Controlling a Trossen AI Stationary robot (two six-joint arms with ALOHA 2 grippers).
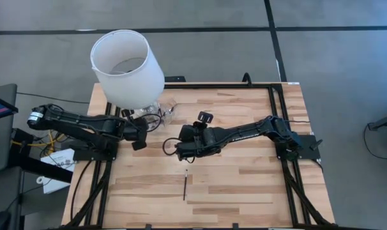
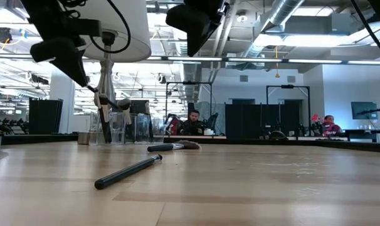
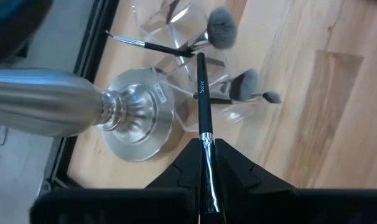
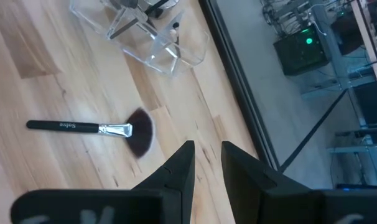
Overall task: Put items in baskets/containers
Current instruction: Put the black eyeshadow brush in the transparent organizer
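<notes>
A clear container (image 3: 176, 18) stands beside the lamp's silver base (image 3: 135, 112) at the far left, with several brushes (image 3: 221, 28) standing in it. My left gripper (image 3: 205, 155) is shut on a black brush (image 3: 201, 87) just short of the container; it also shows in the high view (image 1: 140, 134). My right gripper (image 4: 207, 155) is open and empty above a fan brush (image 4: 95, 129) lying flat on the table. A thin black brush (image 1: 185, 185) lies flat nearer the front edge. My left gripper pinches the black brush at its silver ferrule (image 3: 205, 140) between its two fingers. The brush lies along the fingers, and its black handle end (image 3: 199, 59) sticks out ahead over the clear container. The brush is lifted clear of the table.
The lamp's large white shade (image 1: 126, 67) hangs over the table's far left corner and hides part of the container from above. Black frame rails (image 1: 273, 121) run along the table's sides. People sit in the room beyond the table (image 2: 193, 122).
</notes>
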